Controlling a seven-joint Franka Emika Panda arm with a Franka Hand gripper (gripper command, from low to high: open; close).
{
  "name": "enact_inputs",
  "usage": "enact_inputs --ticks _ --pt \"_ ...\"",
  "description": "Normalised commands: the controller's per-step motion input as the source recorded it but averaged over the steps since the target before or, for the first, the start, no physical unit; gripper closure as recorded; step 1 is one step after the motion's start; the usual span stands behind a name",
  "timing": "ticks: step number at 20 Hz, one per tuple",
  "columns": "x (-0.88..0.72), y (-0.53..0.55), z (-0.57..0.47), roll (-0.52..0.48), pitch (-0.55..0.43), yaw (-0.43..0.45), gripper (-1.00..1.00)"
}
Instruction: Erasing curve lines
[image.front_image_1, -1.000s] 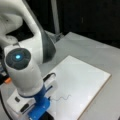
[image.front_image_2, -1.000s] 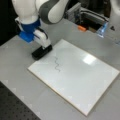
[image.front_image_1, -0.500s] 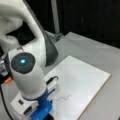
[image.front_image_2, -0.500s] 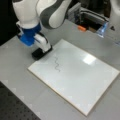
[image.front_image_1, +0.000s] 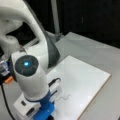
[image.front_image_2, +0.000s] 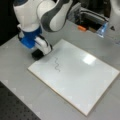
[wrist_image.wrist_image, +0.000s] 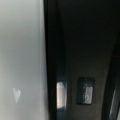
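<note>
Your arm was bent low over the near corner of the white board (image.front_image_2: 82, 75), elbow hunched up and the wrist tipped down, so the gripper (image.front_image_2: 40, 53) sat right at the board's edge toward a front view's left. A dark block (image.front_image_2: 37, 54) was under it, resting on the grey table (image.front_image_2: 17, 82) just off the board corner. The fingers were open, not clamped on that block, though that was honestly hard to make out with the white hand casing over them.

The curve lines (image.front_image_2: 57, 65) were a thin wavy squiggle on the board, just beside the gripper toward a front view's right, and nothing was touching them. They also showed as a faint squiggle (image.front_image_1: 63, 97) next to the blue wrist joint (image.front_image_1: 45, 107).

In that same front view the big white link with the glowing blue light (image.front_image_1: 26, 63) blocked most of the hand, and the gripper itself was cut off at the bottom. The wrist view was nearly useless: a pale surface (wrist_image.wrist_image: 22, 50) on its left, a dark mass (wrist_image.wrist_image: 82, 50) filling the rest, the fingers barely readable.

Clutter sat at the table's far side: an orange bit (image.front_image_2: 81, 28) and some dark gear (image.front_image_2: 92, 17).
</note>
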Motion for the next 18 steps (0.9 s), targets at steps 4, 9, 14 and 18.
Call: enact_inputs --ticks 4,9,14,18 --pt "-0.13 -0.04 -0.17 0.106 -0.138 -0.077 -1.00" --pt "-0.20 -0.06 -0.14 0.095 -0.161 -0.045 -1.00" --pt "-0.23 -0.06 -0.12 0.066 -0.189 -0.034 -1.00" --pt "-0.28 0.05 -0.12 0.047 -0.220 -0.055 -1.00"
